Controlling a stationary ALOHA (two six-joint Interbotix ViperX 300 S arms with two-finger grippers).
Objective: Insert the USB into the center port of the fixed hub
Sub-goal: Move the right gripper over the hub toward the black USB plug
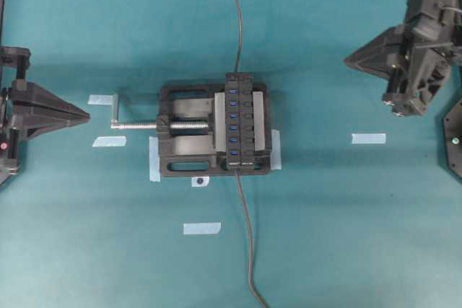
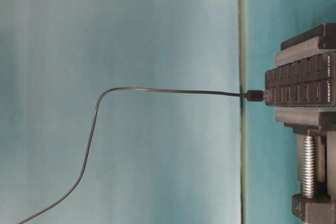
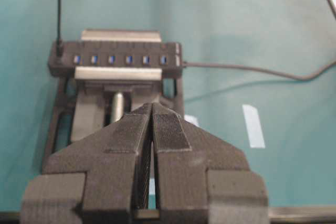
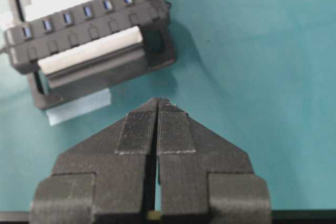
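Overhead view, read from left to right. At the left edge the left gripper (image 1: pixel 86 115) points toward the middle, its fingers (image 3: pixel 170 129) pressed together and holding nothing.

In the middle a black vise (image 1: pixel 184 156) with a silver screw clamps the hub (image 1: pixel 250 120). The hub's long axis runs from the top to the bottom of the view, across the line between the two arms. Six blue slots show in a row. Where a seventh would be, at the hub's top end, sits the small black plug (image 2: pixel 254 95). Its thin cable (image 1: pixel 238 27) rises off the top edge. I judge the plug is seated in that end slot and not in the center port (image 1: pixel 234 116), three slots further down. I cannot rule out that it enters the end face instead. A second cable (image 1: pixel 245 236) leaves the hub's bottom end and trails along the table.

At the upper right the right gripper (image 1: pixel 348 58) points left, fingers (image 4: pixel 139 129) shut and empty.

The plug lies to the left of the right fingers and slightly lower in the view, well apart from them. The left gripper is farther off, with the vise between it and the hub. The right arm looks better placed to take the plug.
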